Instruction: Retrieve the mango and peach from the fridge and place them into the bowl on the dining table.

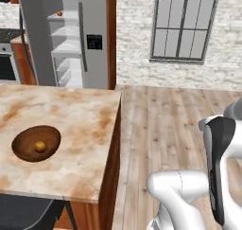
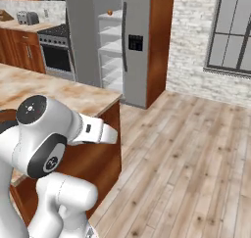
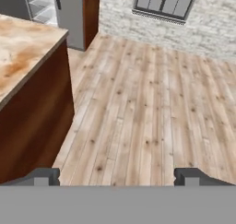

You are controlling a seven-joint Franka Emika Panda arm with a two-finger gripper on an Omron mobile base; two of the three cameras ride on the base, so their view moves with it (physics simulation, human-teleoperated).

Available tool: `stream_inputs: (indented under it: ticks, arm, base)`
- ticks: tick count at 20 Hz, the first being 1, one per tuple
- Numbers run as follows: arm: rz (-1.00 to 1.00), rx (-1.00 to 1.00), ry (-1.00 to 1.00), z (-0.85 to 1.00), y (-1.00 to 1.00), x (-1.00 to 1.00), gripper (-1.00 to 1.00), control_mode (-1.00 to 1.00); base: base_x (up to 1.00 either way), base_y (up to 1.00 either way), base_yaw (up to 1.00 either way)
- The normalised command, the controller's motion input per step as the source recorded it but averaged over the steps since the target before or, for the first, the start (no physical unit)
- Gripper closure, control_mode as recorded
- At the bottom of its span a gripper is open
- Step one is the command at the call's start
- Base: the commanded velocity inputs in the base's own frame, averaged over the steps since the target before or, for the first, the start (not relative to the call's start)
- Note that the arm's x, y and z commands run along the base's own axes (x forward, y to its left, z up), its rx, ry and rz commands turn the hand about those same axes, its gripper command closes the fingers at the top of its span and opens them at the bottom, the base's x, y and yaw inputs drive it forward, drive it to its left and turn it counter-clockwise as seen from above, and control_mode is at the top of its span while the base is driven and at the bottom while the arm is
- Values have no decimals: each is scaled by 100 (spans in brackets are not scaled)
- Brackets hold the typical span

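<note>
One yellow-orange fruit (image 1: 40,146) is seen lying in the bowl (image 1: 36,143) on the tabletop (image 1: 71,125). A second small orange fruit (image 1: 59,13), possibly the peach, is seen on a top shelf of the open fridge (image 1: 94,35), well apart. The claw (image 3: 116,176) is spread wide over bare floor, nothing held. The fruit is judged light, round, easily bruised; it is best taken gently across its middle
</note>
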Motion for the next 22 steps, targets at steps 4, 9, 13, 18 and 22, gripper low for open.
stream_inputs:
  ticks: [4,9,13,18,22]
  arm:
    - [0,0,0,0,0,0,-100,100]
    - [0,0,0,0,0,0,-100,100]
    - [0,0,0,0,0,0,-100,100]
    - [0,0,0,0,0,0,-100,100]
    - [0,0,0,0,0,0,-100,100]
  base:
    - [100,-44,-5]
    - [100,-22,1]
    - [100,-10,11]
    - [100,-1,26]
    - [100,0,37]
